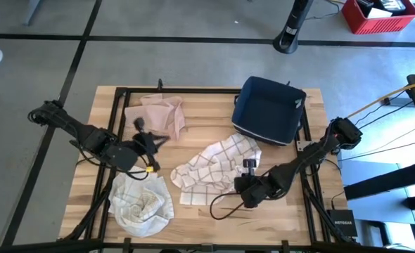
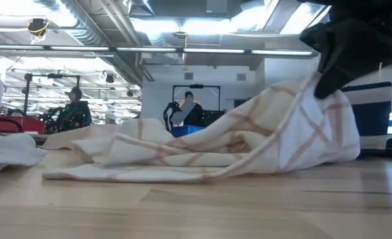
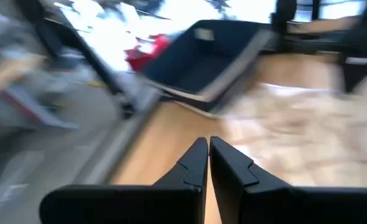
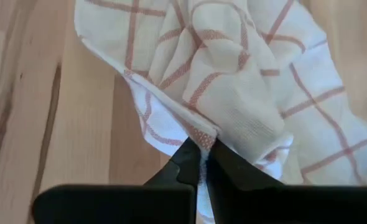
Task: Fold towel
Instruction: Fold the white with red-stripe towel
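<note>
- Table point(image 1: 207, 218): wooden top carrying three cloths and a dark blue bin point(image 1: 269, 110) at the far right corner.
- Checked towel point(image 1: 214, 167): lies crumpled at the table's centre, between the two arms, in front of the bin. No flat layer or clean crease shows; folding is judged barely begun, and spreading and every fold remain.
- Other cloths: a pinkish cloth point(image 1: 157, 112) near the far edge and a plain whitish cloth point(image 1: 143, 200) bunched at the near left, both unfolded.
- Right gripper point(image 4: 202, 163): at the towel's near right edge, jaws closed on a pinch of its fabric, lifting it into a peak in the low view.
- Left gripper point(image 3: 207, 163): hovers left of the towel, jaws closed together, holding nothing.
</note>
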